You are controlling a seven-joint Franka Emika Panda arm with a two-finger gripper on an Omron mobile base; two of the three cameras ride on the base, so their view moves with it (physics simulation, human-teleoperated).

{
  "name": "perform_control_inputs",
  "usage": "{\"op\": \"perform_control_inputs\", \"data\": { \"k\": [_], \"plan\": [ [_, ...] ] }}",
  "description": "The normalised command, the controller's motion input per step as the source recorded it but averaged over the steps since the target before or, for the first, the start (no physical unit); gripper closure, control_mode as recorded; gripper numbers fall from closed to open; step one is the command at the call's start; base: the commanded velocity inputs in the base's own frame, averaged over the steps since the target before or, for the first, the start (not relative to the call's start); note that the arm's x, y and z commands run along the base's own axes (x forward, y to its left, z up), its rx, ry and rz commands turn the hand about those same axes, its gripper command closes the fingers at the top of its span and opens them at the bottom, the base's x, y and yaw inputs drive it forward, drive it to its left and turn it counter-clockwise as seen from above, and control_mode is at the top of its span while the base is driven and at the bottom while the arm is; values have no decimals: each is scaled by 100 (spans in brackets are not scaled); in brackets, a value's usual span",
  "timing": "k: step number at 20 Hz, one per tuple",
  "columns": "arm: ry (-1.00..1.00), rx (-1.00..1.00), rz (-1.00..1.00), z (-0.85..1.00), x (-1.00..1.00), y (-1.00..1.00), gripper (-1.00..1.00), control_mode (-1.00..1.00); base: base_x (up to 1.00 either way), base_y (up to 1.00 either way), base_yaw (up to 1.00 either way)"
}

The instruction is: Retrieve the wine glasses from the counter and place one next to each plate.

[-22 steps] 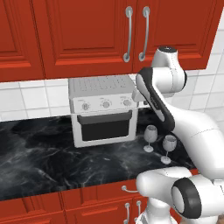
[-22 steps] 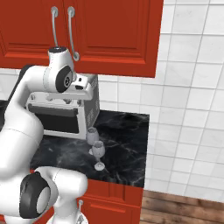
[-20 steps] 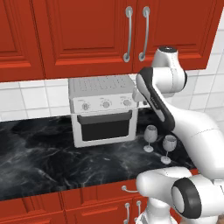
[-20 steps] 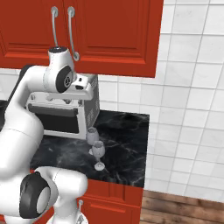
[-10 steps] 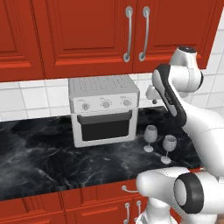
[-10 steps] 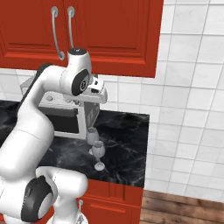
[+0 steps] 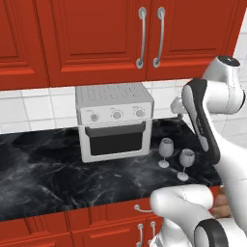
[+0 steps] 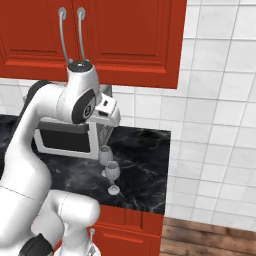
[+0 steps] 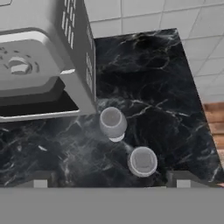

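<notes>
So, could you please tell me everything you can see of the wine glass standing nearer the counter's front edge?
The nearer wine glass is small, clear and stemmed, with a rounded bowl and a round flat foot. It stands upright on the black marble counter, close to the front edge, apart from the second wine glass by the toaster oven. It looks empty, and nothing touches it but the counter.

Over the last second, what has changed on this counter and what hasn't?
The arm swung right, away from the toaster oven, carrying the gripper above the two wine glasses; its jaws opened wide. Nothing was grasped. Glasses, oven and counter stayed put.
</notes>
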Motion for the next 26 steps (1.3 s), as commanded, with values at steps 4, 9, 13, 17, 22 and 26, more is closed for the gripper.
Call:
{"op": "perform_control_inputs", "data": {
  "k": [4, 9, 13, 17, 22, 26],
  "plan": [
    [-10, 1, -20, 1, -77, 0, -100, -100, 0, 0, 0],
    [10, 30, -16, 6, -55, 0, -100, -100, 0, 0, 0],
    [11, 35, -20, 7, -53, 0, -100, -100, 0, 0, 0],
    [2, 27, -28, 2, -56, 0, -100, -100, 0, 0, 0],
    [2, 23, -29, 0, -35, 0, -100, -100, 0, 0, 0],
    [1, 19, -23, 0, -7, 0, -100, -100, 0, 0, 0]
  ]
}}
